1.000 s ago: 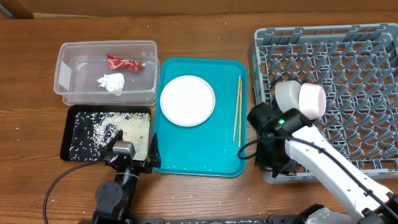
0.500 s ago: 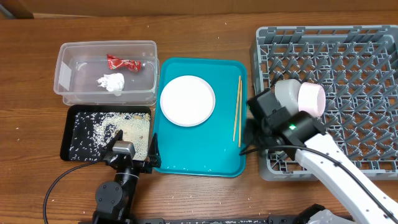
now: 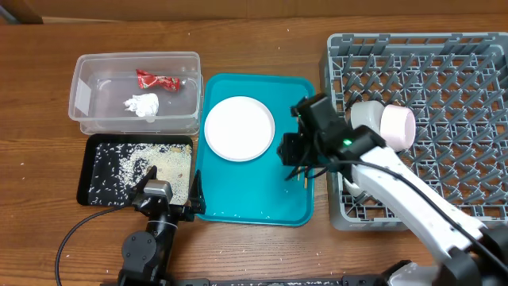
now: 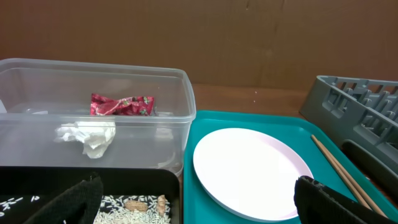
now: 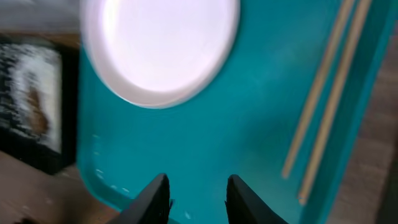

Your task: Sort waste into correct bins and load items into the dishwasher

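Now my right fingers (image 5: 151, 200) hang slightly parted and empty over the teal tray (image 5: 205, 143), chopsticks (image 5: 319, 87) at the frame's upper right, while my left fingers (image 4: 71, 202) gape wide.

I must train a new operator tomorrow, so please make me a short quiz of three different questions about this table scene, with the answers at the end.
1. True or false: the plate and the chopsticks both lie on the teal tray.
2. Fill in: the red wrapper and the white tissue lie inside the ____.
3. The right hand has its fingers: A) shut on the chopsticks; B) apart, with nothing between them; C) shut on the plate.
Key: 1 true; 2 clear tub; 3 B.
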